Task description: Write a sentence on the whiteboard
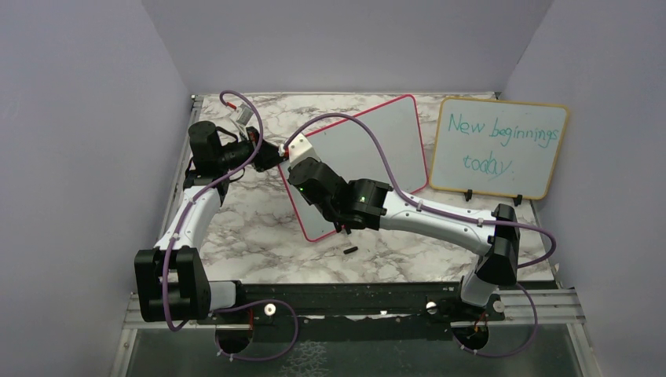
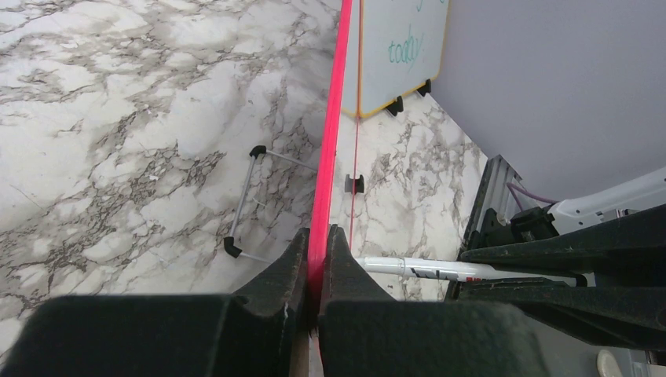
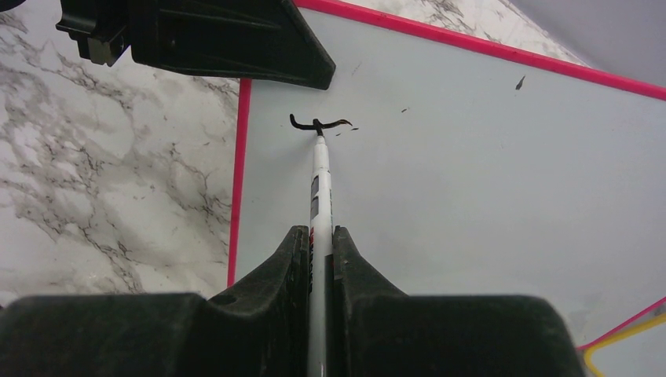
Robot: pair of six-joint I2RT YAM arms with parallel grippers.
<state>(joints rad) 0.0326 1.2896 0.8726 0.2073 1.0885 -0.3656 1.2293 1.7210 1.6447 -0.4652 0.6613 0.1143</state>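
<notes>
The whiteboard (image 1: 377,149) with its thin red-pink frame stands tilted at mid table. My left gripper (image 1: 271,155) is shut on the frame's left edge; the left wrist view shows the frame (image 2: 330,141) edge-on between its jaws (image 2: 317,236). My right gripper (image 1: 297,166) is shut on a white marker (image 3: 320,181), jaws tight around its barrel (image 3: 317,236). The marker's tip touches the board near its upper left corner. A short curved black stroke (image 3: 318,123) is there, with a few small black specks. The left gripper's fingers (image 3: 228,39) show just above it.
A yellow-framed board with teal writing (image 1: 499,148) stands at the back right, also in the left wrist view (image 2: 400,47). A small black cap (image 1: 350,250) lies on the marble table in front of the whiteboard. A wire stand (image 2: 243,200) lies behind the board.
</notes>
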